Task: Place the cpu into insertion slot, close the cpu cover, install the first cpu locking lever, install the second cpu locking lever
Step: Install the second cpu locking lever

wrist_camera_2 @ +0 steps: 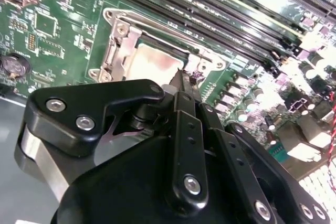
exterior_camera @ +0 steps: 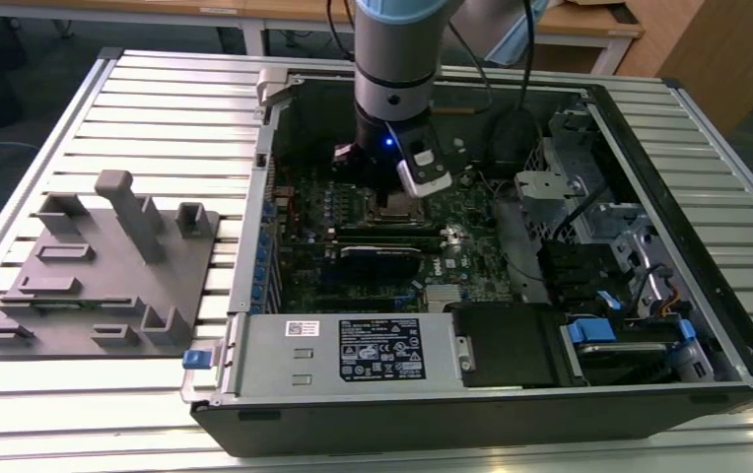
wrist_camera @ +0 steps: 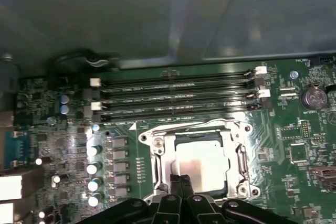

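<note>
The cpu point(wrist_camera: 202, 157) lies flat in the insertion slot point(wrist_camera: 231, 182) on the green motherboard, its dull metal top showing through the window of the cpu cover point(wrist_camera: 157, 153), which lies down over it. In the second wrist view the cpu point(wrist_camera_2: 152, 66) and the cover point(wrist_camera_2: 113, 51) sit just beyond the black fingers. My gripper point(wrist_camera: 181, 181) is shut, its tips pressed together at the slot's near edge, with nothing visible between them. A thin metal lever point(wrist_camera: 242, 156) runs along one side of the slot. In the exterior view the gripper point(exterior_camera: 396, 189) hangs straight down over the slot point(exterior_camera: 400, 207).
The open computer case point(exterior_camera: 692, 148) walls me in. Long black memory slots point(wrist_camera: 173, 95) run beside the slot, and a row of capacitors point(wrist_camera: 93, 169) stands close by. A grey fixture plate point(exterior_camera: 101, 276) lies on the slatted table at the exterior view's left.
</note>
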Controlling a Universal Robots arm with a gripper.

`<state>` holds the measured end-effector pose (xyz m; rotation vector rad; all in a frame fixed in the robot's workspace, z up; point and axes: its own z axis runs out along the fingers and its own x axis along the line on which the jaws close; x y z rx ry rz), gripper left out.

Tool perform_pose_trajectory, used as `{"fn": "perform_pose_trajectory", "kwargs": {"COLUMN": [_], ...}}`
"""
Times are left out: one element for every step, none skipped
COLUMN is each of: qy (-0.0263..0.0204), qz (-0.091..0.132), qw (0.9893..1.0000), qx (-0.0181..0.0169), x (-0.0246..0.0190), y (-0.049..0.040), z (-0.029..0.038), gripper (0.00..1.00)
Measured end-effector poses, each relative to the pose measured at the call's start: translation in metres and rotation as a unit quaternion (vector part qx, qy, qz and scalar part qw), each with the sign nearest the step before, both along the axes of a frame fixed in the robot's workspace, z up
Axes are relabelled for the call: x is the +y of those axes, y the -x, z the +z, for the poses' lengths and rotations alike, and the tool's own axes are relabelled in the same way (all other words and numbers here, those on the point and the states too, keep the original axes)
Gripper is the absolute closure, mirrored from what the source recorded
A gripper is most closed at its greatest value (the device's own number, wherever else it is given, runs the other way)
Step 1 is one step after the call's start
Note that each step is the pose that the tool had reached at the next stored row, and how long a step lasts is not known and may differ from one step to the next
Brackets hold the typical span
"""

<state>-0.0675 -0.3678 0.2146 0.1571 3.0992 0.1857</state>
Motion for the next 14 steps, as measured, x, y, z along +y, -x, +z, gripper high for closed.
{"fn": "perform_pose_trajectory", "kwargs": {"qy": [0.0042, 0.0082, 0.0116, 0.0149, 0.0178, 0.0206, 0.023, 0.0253, 0.0269, 0.0319, 0.0344, 0.0372, 0.0407, 0.0437], "qz": [0.0, 0.0, 0.0, 0.0, 0.0, 0.0, 0.0, 0.0, 0.0, 0.0, 0.0, 0.0, -0.001, -0.001], "qw": [1.0, 1.0, 0.9999, 0.9999, 0.9998, 0.9998, 0.9997, 0.9997, 0.9996, 0.9995, 0.9994, 0.9993, 0.9992, 0.999], "qx": [0.0, 0.0, 0.0, 0.0, 0.0, 0.0, 0.0, -0.0001, 0.0, 0.0, 0.0, 0.0, 0.0, 0.0001], "x": [0.0012, 0.0024, 0.0036, 0.0049, 0.0062, 0.008, 0.0102, 0.0127, 0.0142, 0.019, 0.021, 0.0221, 0.0225, 0.0228], "y": [-0.0011, -0.0022, -0.0034, -0.0048, -0.0063, -0.0077, -0.009, -0.0101, -0.0108, -0.0132, -0.0148, -0.0159, -0.0167, -0.0174], "z": [0.0, -0.0001, -0.0001, -0.0001, -0.0001, -0.0002, -0.0004, -0.0005, -0.0005, -0.0008, -0.0009, -0.0009, -0.0009, -0.0009], "gripper": [0.9, 0.9, 0.9, 0.9, 0.9, 0.9, 0.9, 0.9, 0.9, 0.9, 0.9, 0.9, 0.9, 0.9]}}
